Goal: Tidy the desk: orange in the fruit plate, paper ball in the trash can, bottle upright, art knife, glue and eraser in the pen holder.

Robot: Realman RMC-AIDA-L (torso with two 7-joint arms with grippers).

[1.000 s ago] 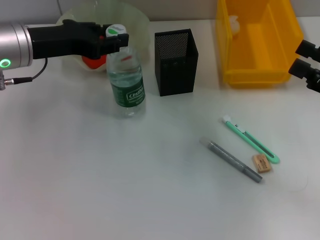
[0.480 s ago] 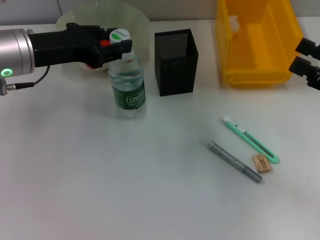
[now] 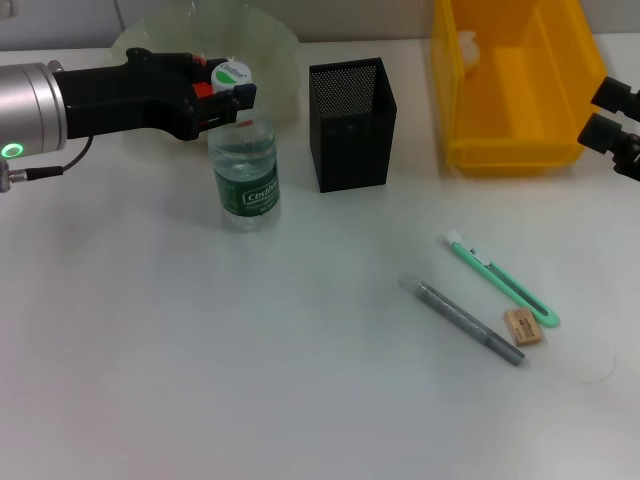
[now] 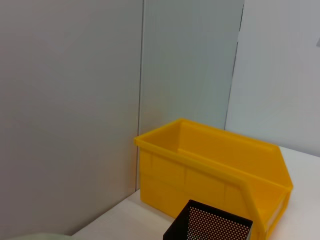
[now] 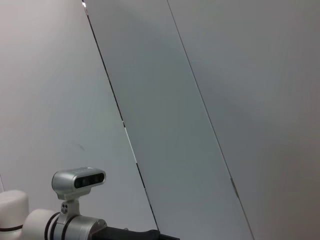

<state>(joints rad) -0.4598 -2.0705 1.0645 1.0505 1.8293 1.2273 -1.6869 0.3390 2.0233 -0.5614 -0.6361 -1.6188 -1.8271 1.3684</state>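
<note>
The clear bottle with a green label stands upright on the desk, left of the black mesh pen holder. My left gripper is shut on its neck just under the white-green cap. Behind them is the pale green fruit plate; the orange is hidden behind my arm. The white paper ball lies in the yellow trash can. The green art knife, the grey glue stick and the tan eraser lie on the desk at the front right. My right gripper is parked, open, at the right edge.
The left wrist view shows the yellow trash can and the pen holder's rim against a grey wall. The right wrist view shows only wall panels and my left arm.
My left gripper has shifted the bottle a little to the left and away from the pen holder. The bottle now stands straighter. The right arm has not moved.
</note>
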